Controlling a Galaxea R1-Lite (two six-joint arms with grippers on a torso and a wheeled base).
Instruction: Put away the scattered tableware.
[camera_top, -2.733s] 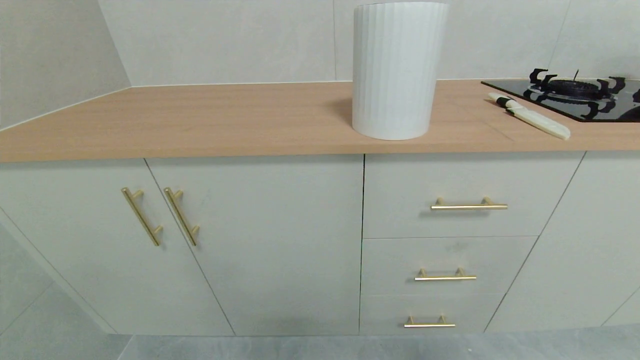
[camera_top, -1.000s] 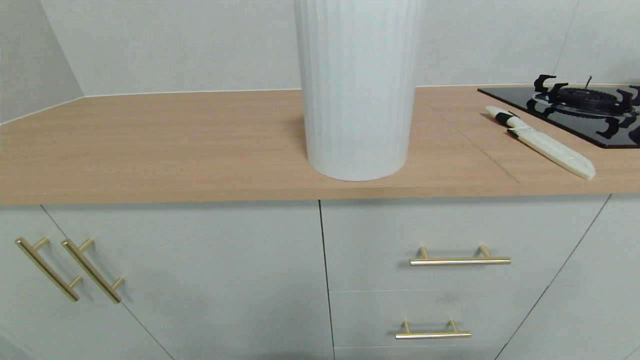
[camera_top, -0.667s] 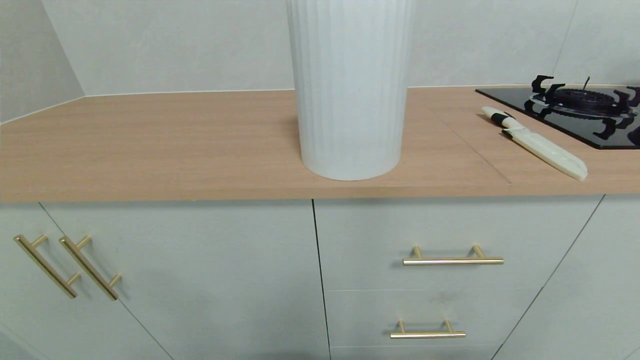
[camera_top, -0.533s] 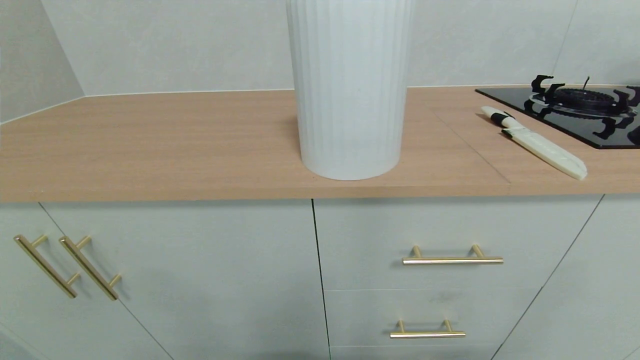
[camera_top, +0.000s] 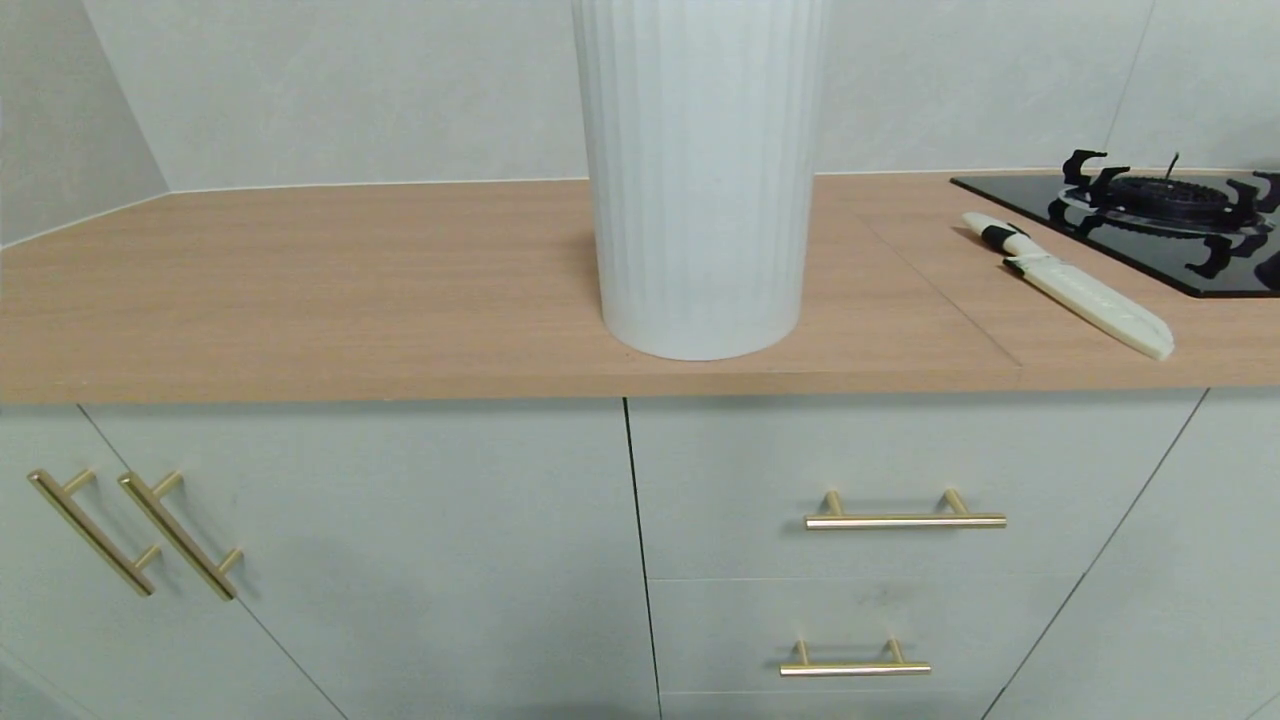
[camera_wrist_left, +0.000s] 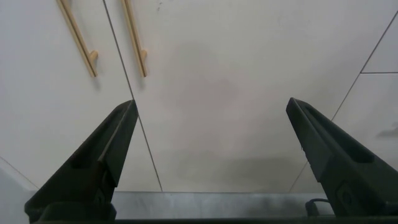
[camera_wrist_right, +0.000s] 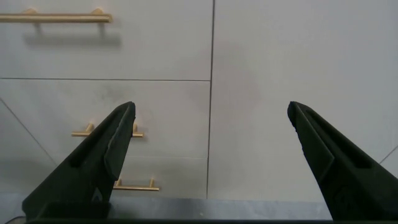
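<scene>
While left gripper (camera_wrist_left: 211, 104) and right gripper (camera_wrist_right: 211, 107) gape wide, ribbed white container (camera_top: 700, 200) stands on countertop (camera_top: 300, 290), inside hidden; knife (camera_top: 1075, 288) nearby.

A wood-grain surface (camera_top: 300, 290) runs along pale grey wall tiles (camera_top: 350, 90) into a corner at the left. At its far right sits a black glass hob (camera_top: 1130, 235) with a black pan support (camera_top: 1165, 185) on it. Below the front edge are pale cabinet doors (camera_top: 400, 550) carrying two brass bar handles (both slanted in the head view), the left bar (camera_top: 90, 532) just beside the right bar (camera_top: 178, 537). Right of the doors is a stack of drawers: the top drawer (camera_top: 900, 440) has a horizontal brass handle (camera_top: 905, 520), and the drawer beneath has a shorter handle (camera_top: 855, 668).
</scene>
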